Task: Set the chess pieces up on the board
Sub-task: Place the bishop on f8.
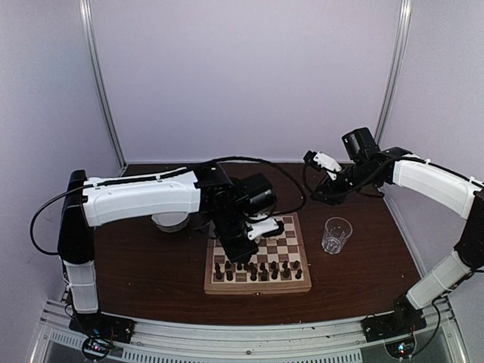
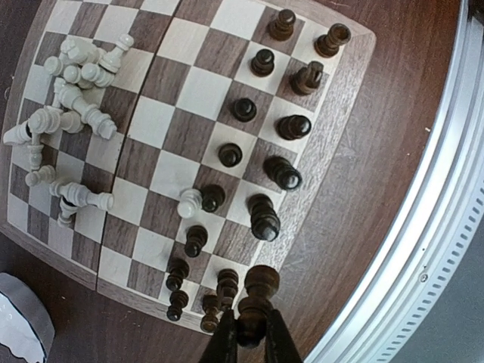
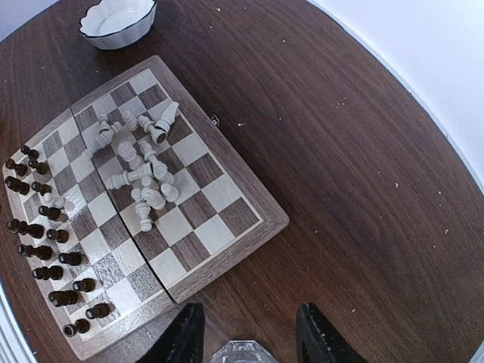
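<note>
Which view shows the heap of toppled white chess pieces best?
Right wrist: the whole heap of white pieces lies unobstructed on the board. Left wrist shows it close, but at the frame's left edge. In the top external view the left arm covers it.

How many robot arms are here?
2. The left arm reaches over the board, the left end effector shut on a dark chess piece; the right arm is raised beyond the drinking glass, the right end effector open.

Dark table [image 1: 151,272]: board [image 1: 257,287], glass [image 1: 336,234], bowl [image 3: 117,34].
</note>
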`<state>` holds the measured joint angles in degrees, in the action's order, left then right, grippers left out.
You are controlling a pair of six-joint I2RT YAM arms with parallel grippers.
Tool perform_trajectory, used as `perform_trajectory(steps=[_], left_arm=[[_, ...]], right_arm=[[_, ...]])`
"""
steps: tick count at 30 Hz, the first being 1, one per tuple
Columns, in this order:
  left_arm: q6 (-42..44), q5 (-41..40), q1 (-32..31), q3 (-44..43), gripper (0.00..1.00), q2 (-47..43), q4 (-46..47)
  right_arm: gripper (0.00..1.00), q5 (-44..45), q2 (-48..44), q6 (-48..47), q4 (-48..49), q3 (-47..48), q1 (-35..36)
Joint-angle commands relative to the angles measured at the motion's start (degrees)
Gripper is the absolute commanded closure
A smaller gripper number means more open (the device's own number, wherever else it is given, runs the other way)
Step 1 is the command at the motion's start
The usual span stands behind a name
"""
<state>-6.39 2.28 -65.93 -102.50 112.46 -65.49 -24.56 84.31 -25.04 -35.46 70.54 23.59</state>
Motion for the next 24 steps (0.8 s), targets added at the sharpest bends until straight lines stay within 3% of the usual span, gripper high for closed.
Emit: perform_trajectory(steps=[1,24], left_arm=[[0.95,-4.10,-0.82,-2.20,1.00,1.71,-1.52],[-0.11,-4.34,-1.15,0.82,1.00,6.25,-0.22]], right_arm=[[0.56,0.28,-1.17,0.94,1.64,-0.56,-0.31],[0.56,-0.06,0.23,0.69,2.32,-1.20,-0.74]])
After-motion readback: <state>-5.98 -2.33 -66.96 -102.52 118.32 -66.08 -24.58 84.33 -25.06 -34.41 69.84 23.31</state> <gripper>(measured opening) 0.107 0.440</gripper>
